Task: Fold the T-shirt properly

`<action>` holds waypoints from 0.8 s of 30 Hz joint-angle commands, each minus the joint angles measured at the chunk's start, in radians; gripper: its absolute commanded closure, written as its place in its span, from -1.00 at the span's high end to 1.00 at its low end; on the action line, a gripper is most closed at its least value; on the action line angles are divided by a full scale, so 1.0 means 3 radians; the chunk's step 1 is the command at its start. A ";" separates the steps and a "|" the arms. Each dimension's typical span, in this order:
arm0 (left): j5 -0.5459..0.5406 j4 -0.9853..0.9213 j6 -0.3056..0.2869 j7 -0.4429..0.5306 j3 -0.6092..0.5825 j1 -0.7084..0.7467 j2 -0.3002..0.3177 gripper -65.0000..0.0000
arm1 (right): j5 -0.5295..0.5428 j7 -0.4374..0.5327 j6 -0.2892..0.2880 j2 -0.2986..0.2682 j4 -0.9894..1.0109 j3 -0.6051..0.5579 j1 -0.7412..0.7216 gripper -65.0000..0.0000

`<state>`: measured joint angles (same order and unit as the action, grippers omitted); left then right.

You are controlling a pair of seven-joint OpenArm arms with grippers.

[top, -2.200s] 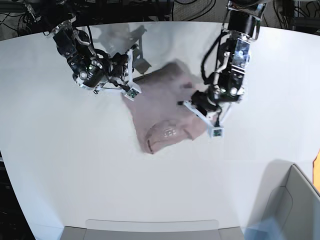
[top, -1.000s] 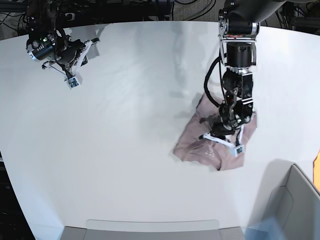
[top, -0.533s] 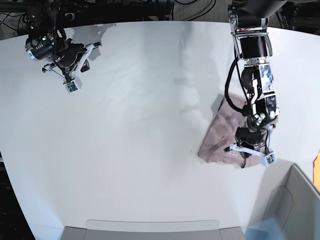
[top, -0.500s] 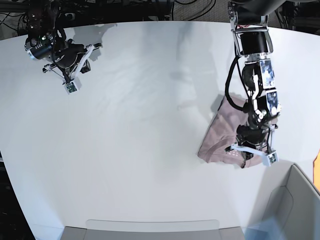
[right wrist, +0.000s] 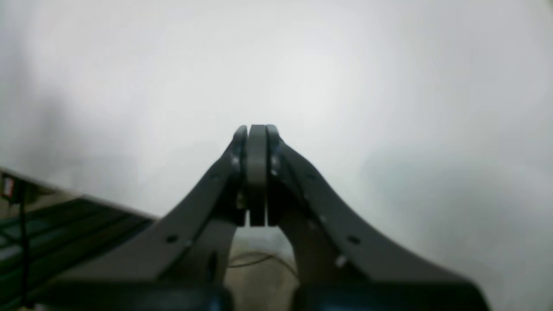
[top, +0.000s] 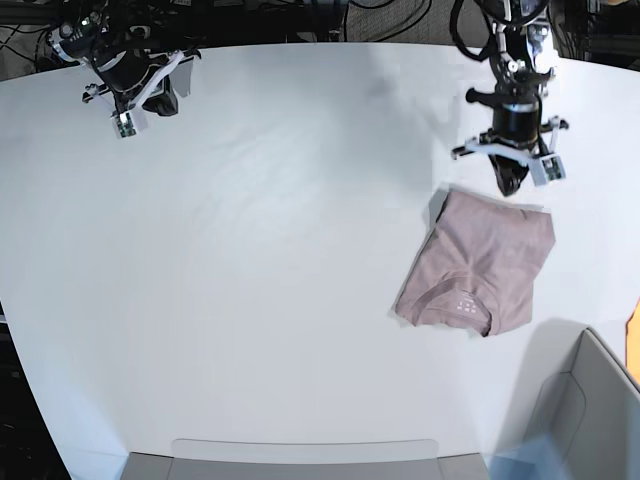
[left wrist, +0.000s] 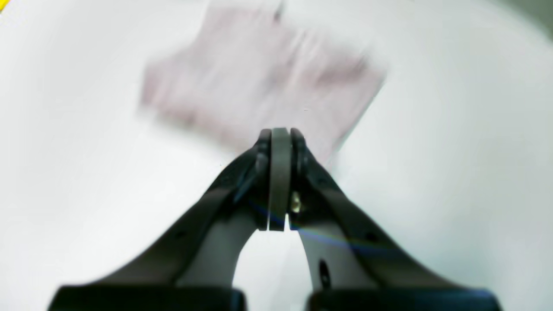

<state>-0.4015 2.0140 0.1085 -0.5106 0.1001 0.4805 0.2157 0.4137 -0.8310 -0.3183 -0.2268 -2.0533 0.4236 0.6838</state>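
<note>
The broad white table (top: 250, 300) carries one thing only: the dusty mauve-pink cotton T-shirt (top: 480, 262), which lies as a compact folded rectangle near the right-hand side, collar end towards the front edge, a small pale label just showing there. Half a second ago the left gripper (top: 507, 182) was hovering above this bundle near its front edge; now it has lifted higher and drawn back to the far side, hanging just beyond the shirt's back edge and touching no cloth. That retreat, with the garment lying flat and squared, suggests to me the fold is finished and the arm is retiring. A grey bin (top: 590, 400) stands at the front right corner.

From its wrist camera the left gripper (left wrist: 280, 142) has its jaws pressed together on nothing, the blurred shirt (left wrist: 259, 77) ahead of them. The right gripper (right wrist: 257, 142), far off at the back left corner (top: 125, 105), likewise has its jaws closed tight and empty, over bare table.
</note>
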 commanded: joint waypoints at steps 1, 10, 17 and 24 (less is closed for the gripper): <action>0.0026 0.0076 -0.0011 0.0273 0.0011 0.0160 0.0020 -1.00 | 0.0035 0.0123 -0.0021 -0.0014 -0.0053 0.0017 0.0127 -1.00; 0.0037 -0.0016 -0.0011 0.1352 -0.0019 0.1413 0.0030 -1.00 | -0.0011 0.0737 -0.0067 0.0175 -0.0037 0.0017 0.0853 -1.00; 0.0042 -0.0507 -0.0017 0.1740 -0.0024 0.1848 0.0010 -1.00 | -0.0799 0.0819 -0.0159 0.0610 0.0019 -0.0003 0.1078 -1.00; 0.0042 -0.1571 -0.0114 0.2395 -0.0208 0.1920 0.0030 -1.00 | -0.1274 0.1295 -0.0854 0.0938 0.0735 0.0161 0.0951 -1.00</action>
<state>-0.3927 1.5318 0.0807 0.1894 0.0410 1.0431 0.2203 0.0196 -0.4591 -0.5694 0.0586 -1.8179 0.4652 0.9657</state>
